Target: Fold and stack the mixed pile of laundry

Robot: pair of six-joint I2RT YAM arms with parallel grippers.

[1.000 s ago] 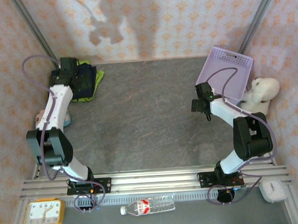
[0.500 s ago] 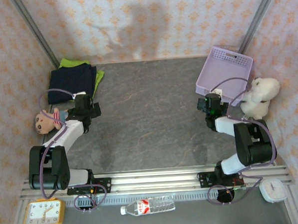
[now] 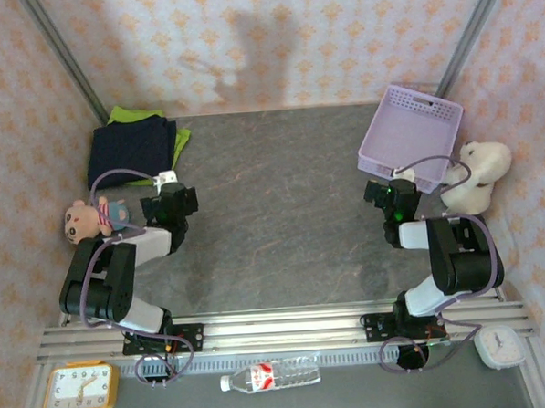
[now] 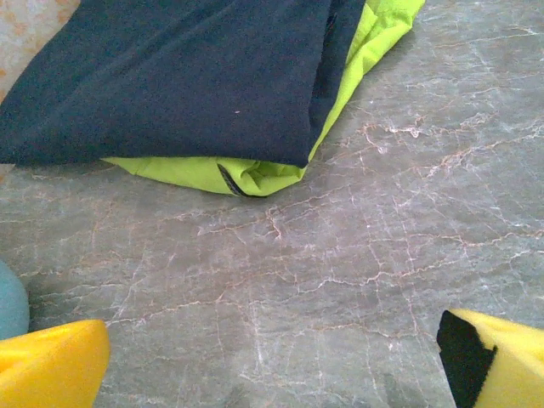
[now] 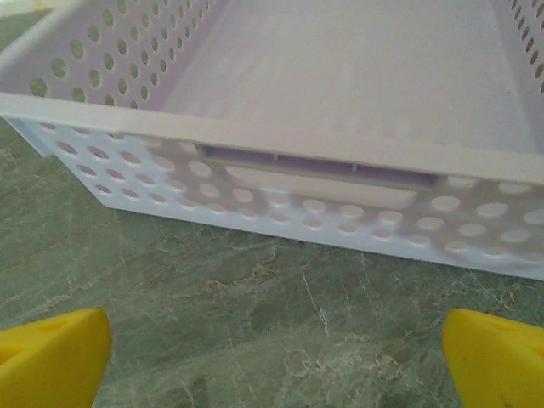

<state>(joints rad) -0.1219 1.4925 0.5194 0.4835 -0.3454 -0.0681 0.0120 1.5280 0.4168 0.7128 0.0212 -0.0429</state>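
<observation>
The mixed laundry pile lies at the table's far left: a folded dark navy garment (image 3: 131, 149) rests on top of a lime-green garment (image 3: 180, 139). In the left wrist view the navy cloth (image 4: 170, 76) covers the green one (image 4: 255, 174), whose edge sticks out below and to the right. My left gripper (image 3: 170, 198) sits low over the table just in front of the pile, open (image 4: 272, 374) with bare table between its yellow fingertips (image 4: 51, 365). My right gripper (image 3: 389, 194) is open (image 5: 272, 357) with nothing in it, facing the basket.
A lavender plastic basket (image 3: 410, 133) stands at the far right, its near wall (image 5: 255, 119) close ahead of the right gripper. A white plush toy (image 3: 477, 175) sits beside it, and a doll (image 3: 86, 220) lies at the left edge. A clock (image 3: 79, 388), a bottle (image 3: 271, 376) and a timer (image 3: 499, 346) sit beyond the rail.
The left arm has drawn back from the pile toward its base, leaving the navy garment uncovered. The right arm has shifted slightly in front of the basket.
</observation>
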